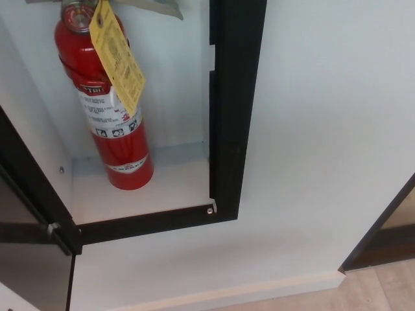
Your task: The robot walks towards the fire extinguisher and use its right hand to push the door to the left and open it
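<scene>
A red fire extinguisher stands upright inside a white wall recess, with a yellow tag hanging over its upper body and a white label around its middle. The recess has a black frame along its right side and bottom. The black-framed door stands swung out at the lower left, leaving the recess uncovered. Neither of my hands shows in the head view.
A plain white wall fills the right side. At the lower right, a dark-framed panel meets a pale floor. A white baseboard runs along the bottom of the wall.
</scene>
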